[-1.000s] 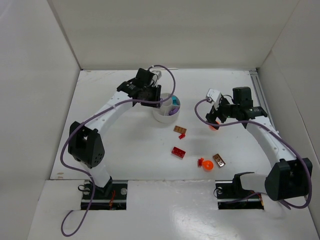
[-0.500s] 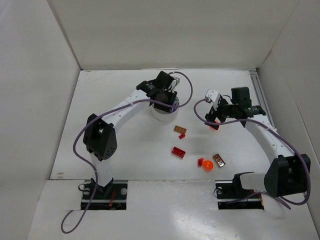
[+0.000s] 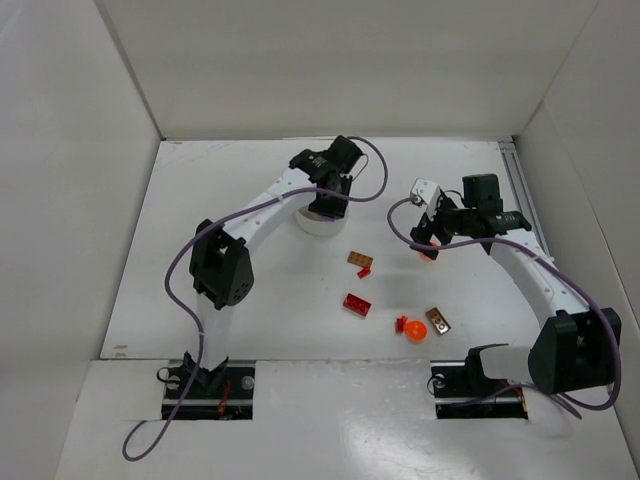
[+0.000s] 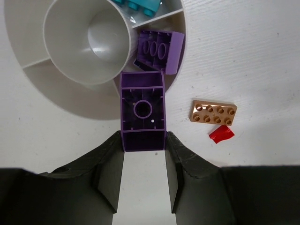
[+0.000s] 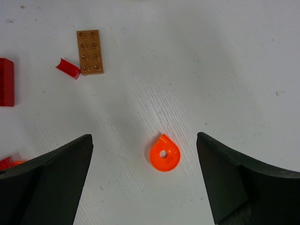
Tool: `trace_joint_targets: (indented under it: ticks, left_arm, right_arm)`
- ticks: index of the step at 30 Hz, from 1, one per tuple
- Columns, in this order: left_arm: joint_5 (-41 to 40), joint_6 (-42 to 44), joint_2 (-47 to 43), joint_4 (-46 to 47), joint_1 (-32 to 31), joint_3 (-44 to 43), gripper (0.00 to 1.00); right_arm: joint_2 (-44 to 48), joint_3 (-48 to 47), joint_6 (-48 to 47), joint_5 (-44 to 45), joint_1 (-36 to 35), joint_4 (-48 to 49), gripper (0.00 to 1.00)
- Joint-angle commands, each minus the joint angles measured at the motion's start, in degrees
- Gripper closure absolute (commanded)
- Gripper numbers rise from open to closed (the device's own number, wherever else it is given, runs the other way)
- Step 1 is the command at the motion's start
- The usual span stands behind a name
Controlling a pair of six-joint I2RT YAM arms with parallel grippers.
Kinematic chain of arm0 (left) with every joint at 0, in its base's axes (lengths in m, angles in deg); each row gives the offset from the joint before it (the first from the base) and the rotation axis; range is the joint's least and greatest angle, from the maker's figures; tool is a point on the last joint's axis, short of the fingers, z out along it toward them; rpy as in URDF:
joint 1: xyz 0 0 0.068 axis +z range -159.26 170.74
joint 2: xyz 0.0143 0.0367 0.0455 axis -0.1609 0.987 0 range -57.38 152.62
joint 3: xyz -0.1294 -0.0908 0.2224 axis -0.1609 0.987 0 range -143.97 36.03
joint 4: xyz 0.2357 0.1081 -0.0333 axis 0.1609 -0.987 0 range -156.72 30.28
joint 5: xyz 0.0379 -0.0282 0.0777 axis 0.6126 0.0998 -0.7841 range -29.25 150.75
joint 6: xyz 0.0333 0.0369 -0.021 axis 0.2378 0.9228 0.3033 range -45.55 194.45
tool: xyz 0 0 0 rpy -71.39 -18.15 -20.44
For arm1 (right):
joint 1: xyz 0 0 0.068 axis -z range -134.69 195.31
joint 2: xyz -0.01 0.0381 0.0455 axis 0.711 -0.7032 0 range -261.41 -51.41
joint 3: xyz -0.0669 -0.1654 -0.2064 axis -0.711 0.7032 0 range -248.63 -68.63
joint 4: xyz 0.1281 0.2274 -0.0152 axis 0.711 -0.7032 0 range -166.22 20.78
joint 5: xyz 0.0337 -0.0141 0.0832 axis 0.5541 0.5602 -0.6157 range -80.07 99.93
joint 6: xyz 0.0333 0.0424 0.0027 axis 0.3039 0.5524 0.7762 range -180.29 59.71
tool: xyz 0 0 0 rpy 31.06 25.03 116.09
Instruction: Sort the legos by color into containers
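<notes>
My left gripper (image 4: 143, 143) is shut on a purple lego (image 4: 143, 110), seen hollow side up, over the near rim of the white dish (image 4: 51, 91). The wedge container just beyond holds another purple lego (image 4: 159, 49); the one beside it holds teal legos (image 4: 140, 5). In the top view the left gripper (image 3: 330, 190) hangs over the dish (image 3: 312, 226). The right gripper (image 5: 144, 138) is open above the table, with a flat orange round lego (image 5: 165, 153) lying between its fingers, untouched. From above, the right gripper (image 3: 430, 243) is right of the dish.
On the table lie a brown plate (image 3: 360, 260) with a small red curved piece (image 3: 364, 272) beside it, a red brick (image 3: 356, 305), an orange rounded piece (image 3: 415, 329) and a brown brick (image 3: 438, 321). White walls enclose the table on three sides.
The left arm has shifted slightly to the right over the dish, carrying the purple lego. The right arm has stayed almost still.
</notes>
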Motion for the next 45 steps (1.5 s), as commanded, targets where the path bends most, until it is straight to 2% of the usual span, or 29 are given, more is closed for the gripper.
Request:
trace_joint_targets:
  ticks: [1, 9, 11, 17, 20, 25, 27, 29, 30, 38, 42, 43, 45]
  left_arm:
    - [-5.21, -3.90, 1.28, -7.01, 0.13, -4.02, 0.93]
    - [-3.02, -3.91, 2.95, -12.12, 0.13, -7.45, 0.94]
    - [-1.62, -3.91, 4.18, -13.44, 0.75, -7.46, 0.99]
    - [1.73, -1.72, 4.18, -9.31, 1.27, -6.40, 0.99]
    - [2.60, -1.71, 4.88, -9.31, 2.76, -8.42, 0.74]
    - [4.02, -1.71, 5.59, -9.84, 4.35, -8.42, 0.74]
    - [4.02, -1.71, 5.59, -8.44, 4.35, -8.42, 0.64]
    - [4.72, -1.71, 4.98, -7.91, 4.35, -8.42, 0.60]
    - [4.72, -1.19, 4.37, -7.91, 4.35, -8.42, 0.54]
    - [4.81, -1.18, 3.22, -6.76, 4.35, -6.67, 0.44]
    - [4.81, -0.66, 2.16, -5.53, 4.35, -7.55, 0.35]
    - [3.33, -0.66, 1.47, -5.53, 4.35, -9.03, 0.27]
    - [1.74, -0.66, 1.46, -6.06, 4.35, -10.35, 0.20]
  right_arm:
    - [1.38, -1.87, -0.30, -0.17, 0.45, -0.02, 0.04]
    - [1.38, -1.87, -0.30, -0.17, 0.45, -0.02, 0.04]
    - [1.38, -1.87, -0.30, -0.17, 0.45, -0.02, 0.04]
    - [2.52, -1.35, -0.30, -0.17, 0.45, -0.02, 0.04]
    - [2.52, -1.35, -0.30, -0.17, 0.45, -0.02, 0.04]
    - [3.05, -1.35, -0.30, -0.17, 0.45, -0.02, 0.04]
    - [3.05, -1.35, -0.30, -0.17, 0.45, -0.02, 0.04]
    - [3.05, -1.35, -0.30, -0.17, 0.45, -0.02, 0.04]
    - [3.05, -1.35, -0.30, -0.17, 0.45, -0.02, 0.04]
    - [3.05, -1.35, -0.30, -0.70, 0.45, 0.50, 0.04]
    - [3.05, -1.35, -0.82, -1.22, 0.45, 0.50, 0.04]
    - [3.05, -0.82, -0.82, -1.22, 0.45, 0.50, 0.04]
    - [3.05, -0.82, -1.35, -1.22, 0.45, 1.12, 0.04]
